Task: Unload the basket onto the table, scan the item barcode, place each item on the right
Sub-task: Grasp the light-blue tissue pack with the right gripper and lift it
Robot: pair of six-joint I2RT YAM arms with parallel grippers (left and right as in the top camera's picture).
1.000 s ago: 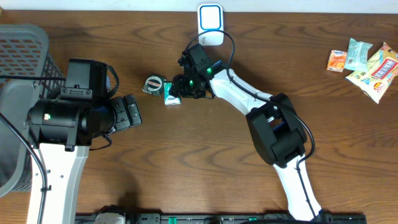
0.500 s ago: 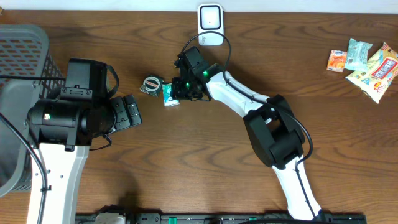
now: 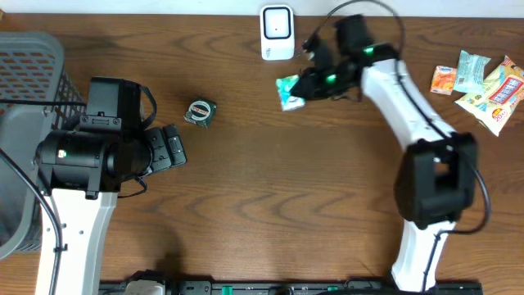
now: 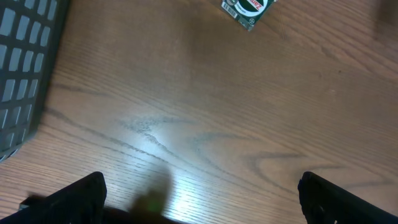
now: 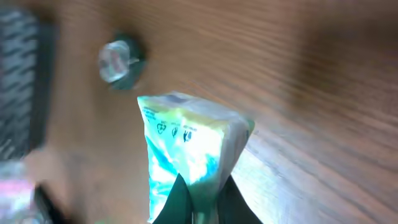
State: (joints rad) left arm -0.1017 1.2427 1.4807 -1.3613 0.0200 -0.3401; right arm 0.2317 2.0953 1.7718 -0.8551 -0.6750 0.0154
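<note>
The right gripper has pinched shut on the green-and-white crinkly plastic packet and carried it away from the small square green box, now far off to its side. The packet hangs at its fingertips near the white boxy barcode scanner, so showing the barcode likely comes next. The left gripper gapes empty.

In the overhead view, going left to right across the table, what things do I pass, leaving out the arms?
basket → square box → green packet → snack packets
</note>
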